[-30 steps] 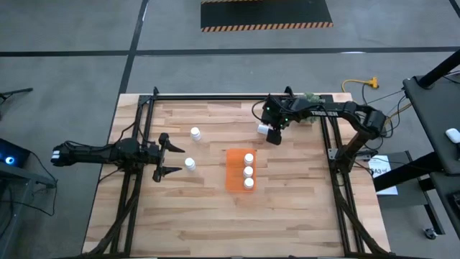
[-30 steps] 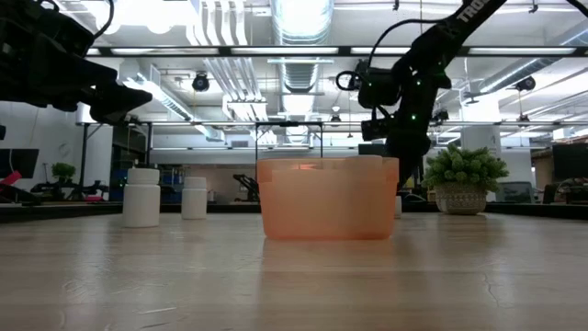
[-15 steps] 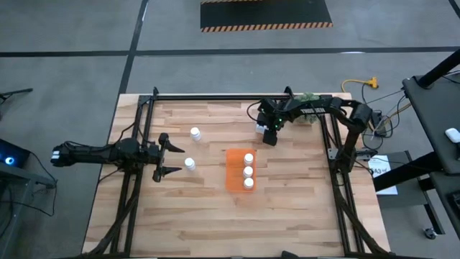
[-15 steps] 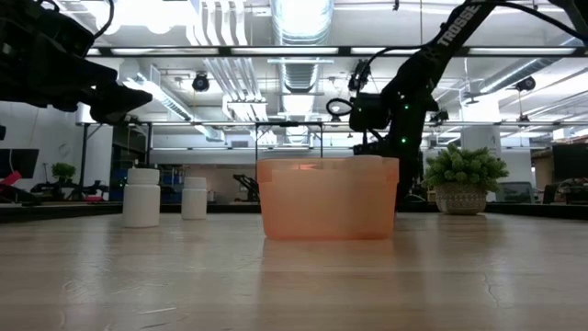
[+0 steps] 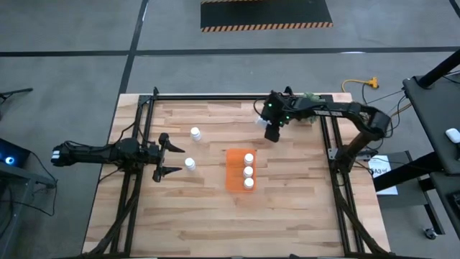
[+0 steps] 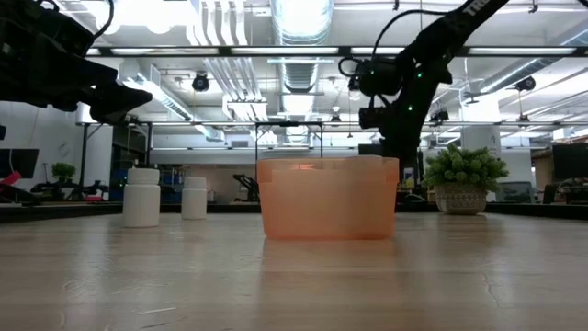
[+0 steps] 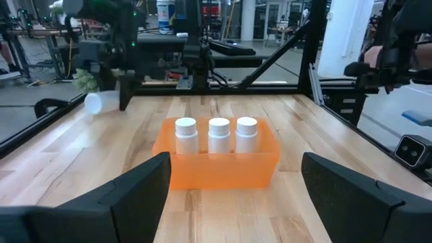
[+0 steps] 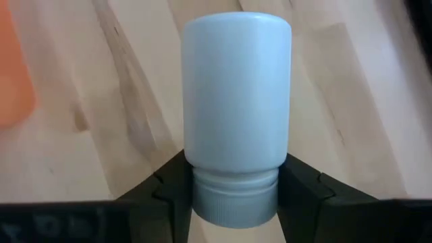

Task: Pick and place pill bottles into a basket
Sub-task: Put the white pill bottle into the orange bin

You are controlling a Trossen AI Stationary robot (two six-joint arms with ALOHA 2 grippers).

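The orange basket (image 5: 234, 173) stands near the table's middle with three white pill bottles (image 5: 249, 170) upright in one row. Two more bottles (image 5: 195, 132) (image 5: 190, 163) stand on the wood to its left. Beyond the basket's far side, my right gripper (image 5: 270, 132) is shut on another bottle (image 7: 100, 102), which also fills the right wrist view (image 8: 236, 88). At the table's left, my left gripper (image 5: 164, 155) hovers open and holds nothing, level and facing the basket (image 7: 219, 162). My right gripper pinches the bottle's cap end (image 8: 235, 201) between its two fingers (image 8: 305, 192), coming from above and slanting steeply down. The white body sticks out past the fingertips. The bottle lies tilted over rather than upright, lifted a little clear of the table.
A small green plant (image 5: 310, 97) in a pot stands at the far right edge, close behind the right arm. Black frame rails (image 5: 215, 97) run along the far edge and both sides of the table. Bare wood lies in front of the basket.
My right gripper has dipped toward the bottle beyond the basket's far side, then come up again. The bottle is now in its fingers and off the wood, shifted slightly toward the far edge.
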